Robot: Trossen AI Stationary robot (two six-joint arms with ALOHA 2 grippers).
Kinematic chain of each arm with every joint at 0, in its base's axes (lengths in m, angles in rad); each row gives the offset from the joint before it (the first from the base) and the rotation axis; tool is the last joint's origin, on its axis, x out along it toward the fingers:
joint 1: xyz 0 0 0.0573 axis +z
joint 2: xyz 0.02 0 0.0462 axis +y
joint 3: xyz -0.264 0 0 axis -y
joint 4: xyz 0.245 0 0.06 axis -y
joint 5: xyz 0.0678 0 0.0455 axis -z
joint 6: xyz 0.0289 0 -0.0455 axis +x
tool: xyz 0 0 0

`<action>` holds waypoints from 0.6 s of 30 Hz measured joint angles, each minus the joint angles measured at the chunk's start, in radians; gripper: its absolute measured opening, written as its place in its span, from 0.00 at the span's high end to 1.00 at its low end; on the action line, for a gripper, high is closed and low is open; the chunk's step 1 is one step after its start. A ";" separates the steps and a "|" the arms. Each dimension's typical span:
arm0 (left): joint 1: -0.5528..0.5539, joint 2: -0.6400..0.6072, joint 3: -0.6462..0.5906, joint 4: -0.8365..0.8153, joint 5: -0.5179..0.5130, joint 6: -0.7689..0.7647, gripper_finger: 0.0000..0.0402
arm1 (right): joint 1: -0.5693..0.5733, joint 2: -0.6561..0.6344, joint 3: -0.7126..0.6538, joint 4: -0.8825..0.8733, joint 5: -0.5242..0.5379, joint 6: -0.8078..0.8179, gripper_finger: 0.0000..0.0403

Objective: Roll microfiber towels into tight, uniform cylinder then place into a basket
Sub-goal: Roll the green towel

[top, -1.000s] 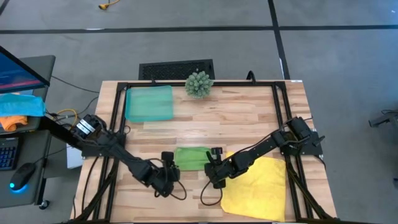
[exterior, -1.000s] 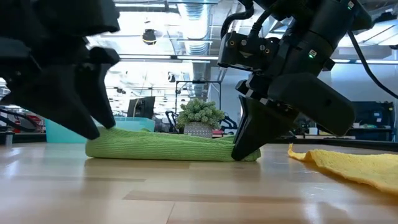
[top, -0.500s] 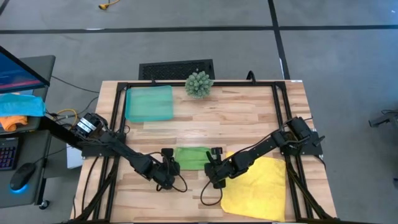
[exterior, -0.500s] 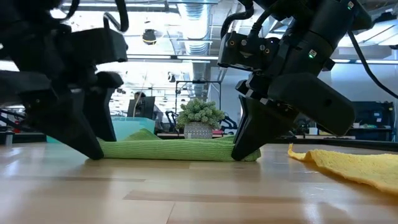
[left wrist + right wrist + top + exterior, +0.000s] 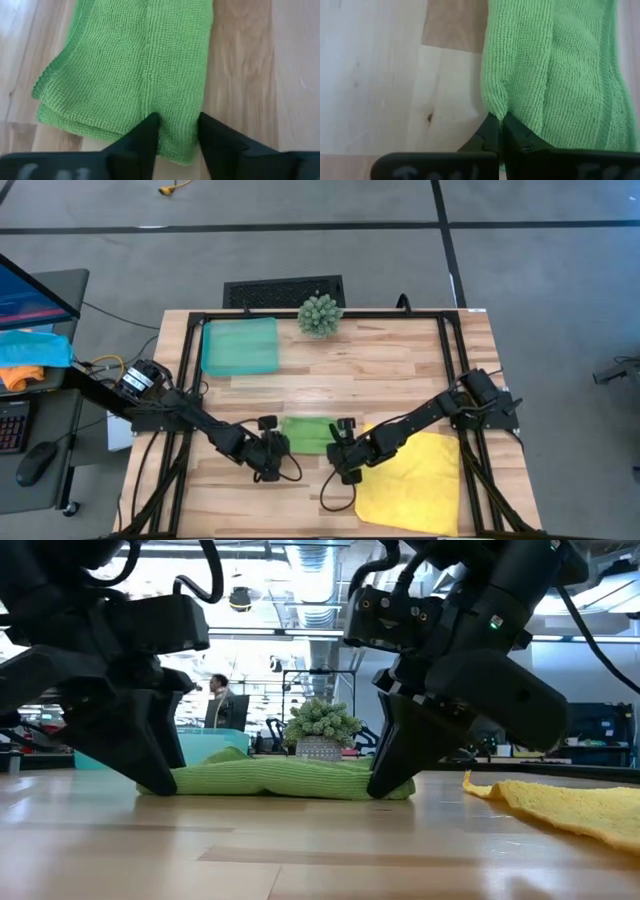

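The green towel, folded into a flat band, lies on the wooden table between my two grippers. It also shows in the low view. My left gripper is open at the towel's left end, its fingers either side of the near left corner. My right gripper is shut on the towel's right end. The yellow towel lies flat at the near right. The teal basket stands at the far left. My left gripper's fingers point down at the towel's left end with a strip of cloth between them; whether they touch it I cannot tell. My right gripper pinches the towel's near right corner between its two fingers, slanting down from the right. The cloth puckers at the fingertips. The towel lies on the table.
A spiky green ball plant stands at the far edge, right of the basket. A black frame runs along the table's edges. A person shows in the room behind the table.
My left gripper has moved slightly toward the table's far edge, coming down at the green towel's left end. My right gripper has kept its hold. The towel's middle has humped up slightly.
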 joint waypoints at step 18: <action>0.081 -0.133 0.028 -0.041 0.530 -0.346 0.97 | 0.044 0.006 0.119 0.003 -0.290 0.159 0.96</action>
